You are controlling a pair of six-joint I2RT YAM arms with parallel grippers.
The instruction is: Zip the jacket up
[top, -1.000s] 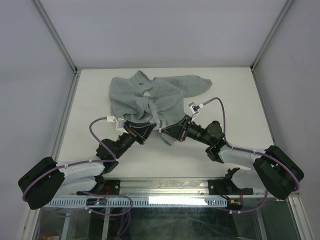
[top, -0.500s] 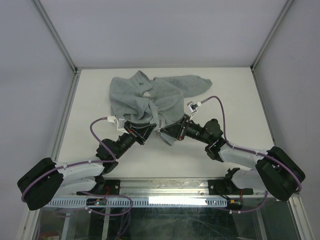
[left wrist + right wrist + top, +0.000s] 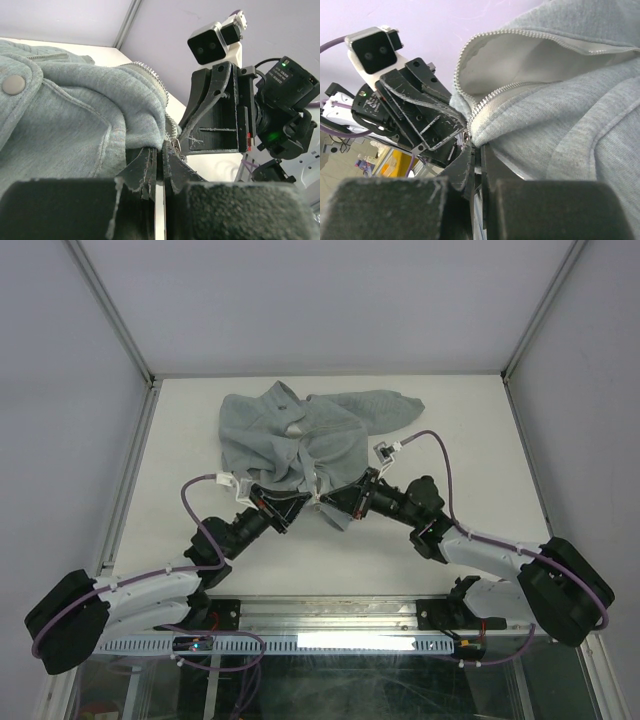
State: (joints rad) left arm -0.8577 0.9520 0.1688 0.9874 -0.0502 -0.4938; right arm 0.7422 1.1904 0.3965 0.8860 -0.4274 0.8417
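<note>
The pale grey-green jacket [image 3: 300, 435] lies rumpled on the table's far half, its zipper open and the whiter lining [image 3: 520, 60] showing. My left gripper [image 3: 304, 499] is shut on the jacket's lower hem [image 3: 145, 131] beside the zipper teeth [image 3: 150, 70]. My right gripper [image 3: 322, 502] is shut on the facing hem edge [image 3: 485, 132] at the zipper's lower end [image 3: 469, 120]. The two grippers nearly touch tip to tip. A small metal piece [image 3: 176, 145] shows at the left jaws; I cannot tell whether it is the pull.
White table [image 3: 470, 460] with metal frame rails [image 3: 135, 450] at the sides and grey walls behind. A snap button [image 3: 13, 84] sits on the jacket's front. The arm bases and a cable rail [image 3: 330, 640] line the near edge.
Both grippers edged a little closer together while holding the hem. The left arm's elbow has sunk toward the lower left, and the right arm reaches slightly further left.
</note>
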